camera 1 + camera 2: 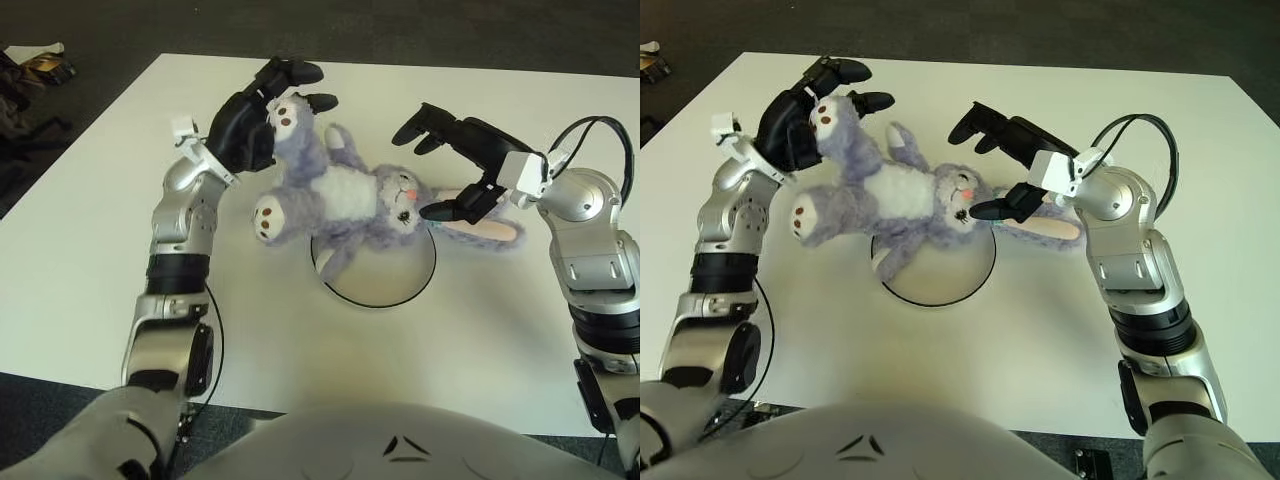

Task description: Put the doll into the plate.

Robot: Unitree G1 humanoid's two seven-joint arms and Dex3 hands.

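Purple plush doll [345, 195]: rabbit, white belly, long pink-lined ears. Lies on its back across the far-left part of the plate [395, 297], head over the rim, legs pointing away to the left and off the plate.

Plate: white, dark-rimmed, round, flat on the table [480, 330]. Near half bare.

Left hand [250, 125]: black, fingers opening around the doll's upper foot, that leg still raised.

Right hand [455, 165]: fingers spread, two above and one below, beside the doll's head and over the ears; whether it touches the plush cannot be told. Nothing is pinched.

Risks, as judged:
- Doll is only partly over the plate. Released now, legs and ears would likely rest on the table, since the body is longer than the plate is wide.
- A single-foot hold on limp plush may slip, or may swing the body off the rim.
- Plate is light-looking; dragging the doll across it could shift it.

Surroundings: dark floor; small clutter [40, 65] at the far left, off the table. Nothing blocks the plate but the doll's own sprawl.
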